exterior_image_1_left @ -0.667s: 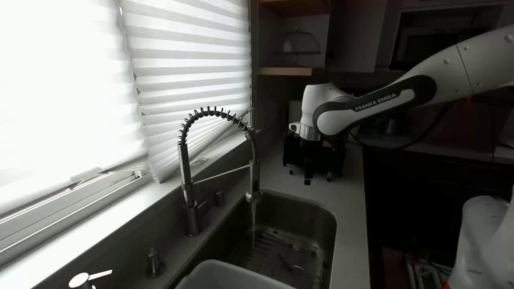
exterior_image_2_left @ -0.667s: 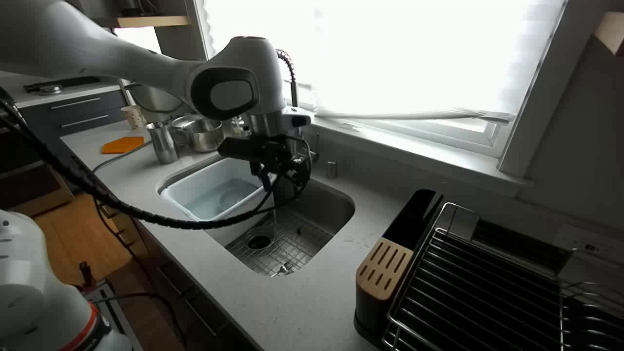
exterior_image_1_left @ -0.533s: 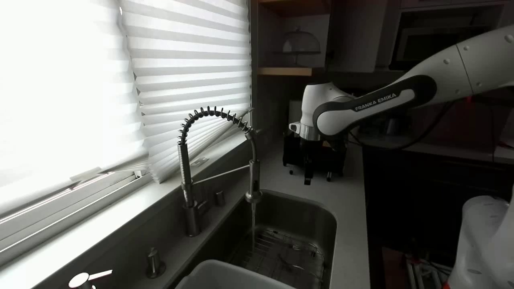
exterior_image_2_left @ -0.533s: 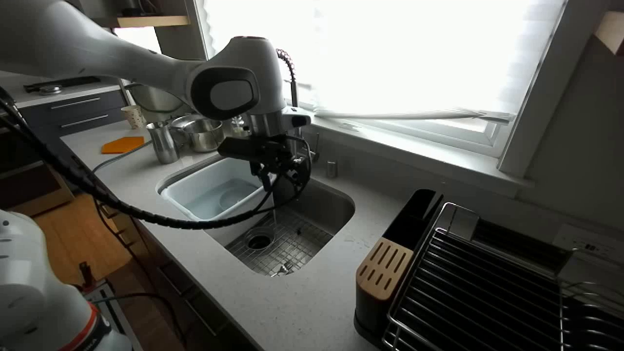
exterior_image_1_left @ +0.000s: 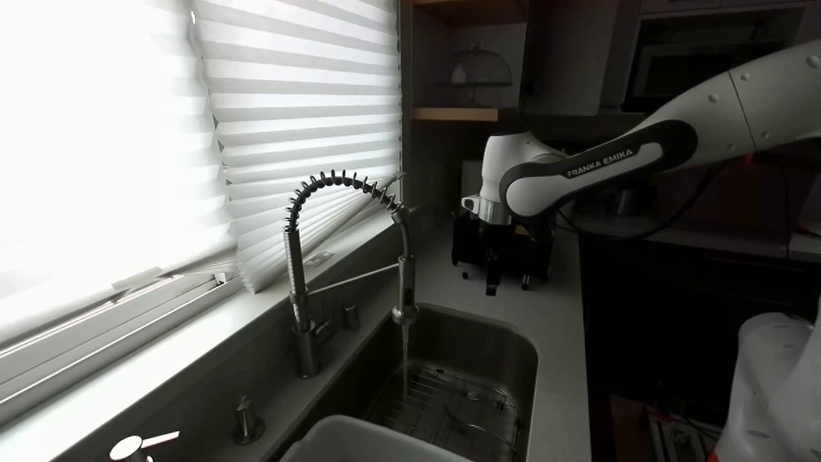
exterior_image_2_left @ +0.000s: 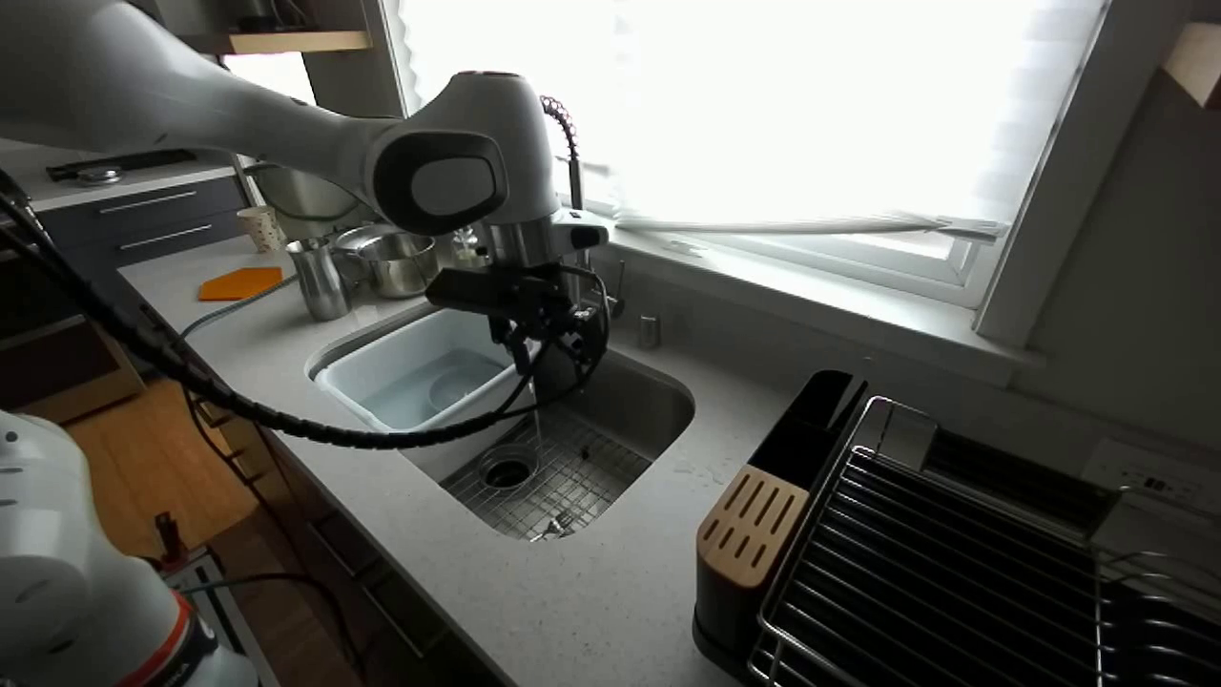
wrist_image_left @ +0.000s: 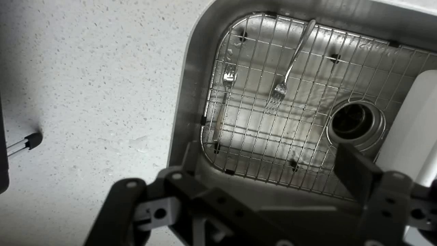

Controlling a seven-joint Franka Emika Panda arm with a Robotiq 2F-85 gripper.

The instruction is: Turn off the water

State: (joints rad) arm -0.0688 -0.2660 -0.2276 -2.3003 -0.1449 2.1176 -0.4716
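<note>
The tall spring-neck faucet (exterior_image_1_left: 306,350) stands behind the sink in an exterior view. Its short side handle (exterior_image_1_left: 324,329) sticks out of the base, and its thin lever (exterior_image_2_left: 620,279) points up in an exterior view. Water (exterior_image_1_left: 405,362) runs from the spray head (exterior_image_1_left: 405,292) into the sink; the stream also shows in an exterior view (exterior_image_2_left: 537,425). My gripper (wrist_image_left: 271,160) is open and empty, with its fingers wide apart above the sink. In an exterior view my gripper (exterior_image_2_left: 548,353) hides most of the faucet body. The handle is out of the wrist view.
A white tub (exterior_image_2_left: 329,377) holding water fills one side of the sink. A dish rack (exterior_image_2_left: 944,553) and a black caddy (exterior_image_2_left: 754,525) stand on the counter. A metal cup and a metal pot stand beyond the tub. Forks (wrist_image_left: 280,89) lie on the sink grid. A soap dispenser (exterior_image_1_left: 246,423) stands near the faucet.
</note>
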